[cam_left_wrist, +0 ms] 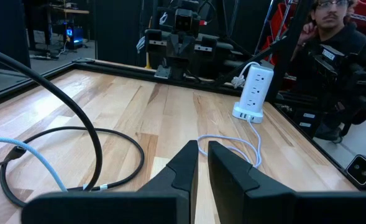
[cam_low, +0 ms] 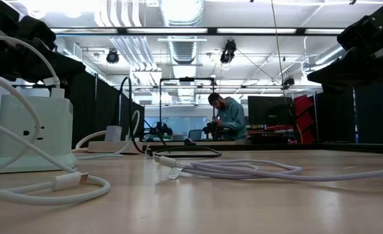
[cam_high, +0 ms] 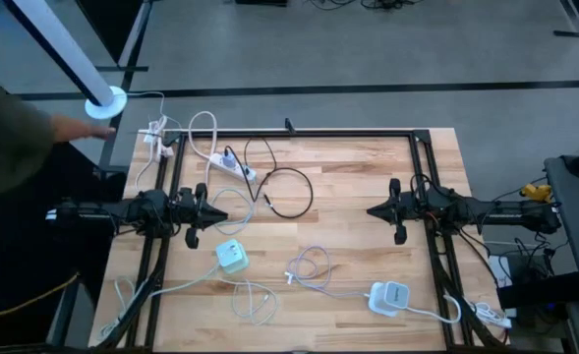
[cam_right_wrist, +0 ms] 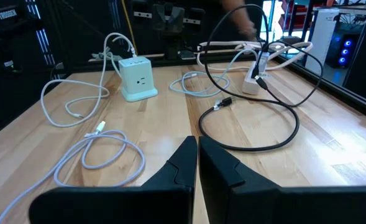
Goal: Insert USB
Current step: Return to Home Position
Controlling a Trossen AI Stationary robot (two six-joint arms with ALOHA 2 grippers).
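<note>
Low view: person (cam_low: 227, 118) beyond table (cam_low: 276, 203) | wrist views: left fingers (cam_left_wrist: 180, 172), right fingers (cam_right_wrist: 183, 163) closed

A wooden table (cam_high: 348, 197) is edged by a black frame (cam_high: 348, 132). A person (cam_low: 229, 118) is seen far behind it, and a white pole (cam_high: 63, 51) is stood on the floor beside it.

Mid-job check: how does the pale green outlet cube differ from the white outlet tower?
The pale green outlet cube is squat; the white outlet tower is tall, with stacked sockets. The cube's white cable plugs into its top; the tower's white cable leaves its base. The cube sits nearer the left arm, the tower nearer the right arm. Both stand upright on the wooden table.
</note>
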